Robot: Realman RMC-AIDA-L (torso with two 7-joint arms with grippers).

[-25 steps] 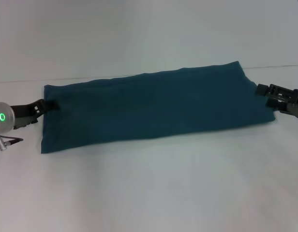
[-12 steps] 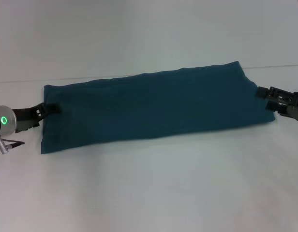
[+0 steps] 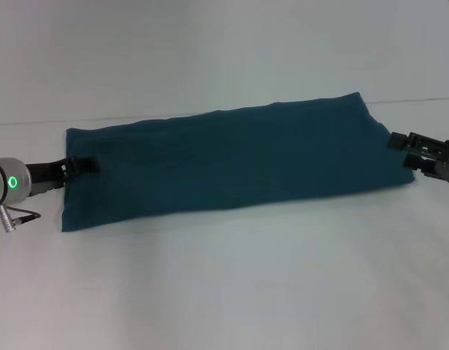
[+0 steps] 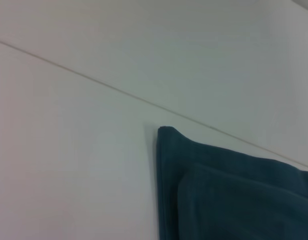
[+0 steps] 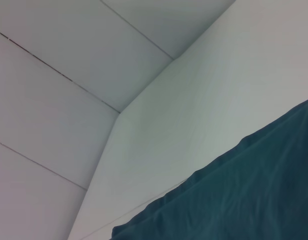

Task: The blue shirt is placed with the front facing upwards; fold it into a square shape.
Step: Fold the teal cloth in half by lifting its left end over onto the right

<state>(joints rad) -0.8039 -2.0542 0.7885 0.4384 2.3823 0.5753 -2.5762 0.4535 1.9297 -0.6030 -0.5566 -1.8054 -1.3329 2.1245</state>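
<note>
The blue shirt [image 3: 235, 160] lies flat on the white surface [image 3: 224, 292] as a long band, already folded lengthwise, with no print showing on top. In the left wrist view its near corner [image 4: 166, 135] shows stacked layers, which fits that reading.

Over the last second the left hand [image 3: 82, 166] has pushed in over the shirt's left short edge; it was at the very border and its tips now lie a little inside the cloth. Whether it is spread or pinched on the fabric cannot be told from these views. The right hand [image 3: 394, 141] has eased slightly outward from the shirt's right short edge and now sits just beside it, barely touching if at all; it is spread.

The shirt itself has not shifted, no edge is lifted, and no new crease has formed. The likely meaning is that the arms are preparing the crosswise fold that would turn the band into a square, with the left end sought first. That fold has not begun
</note>
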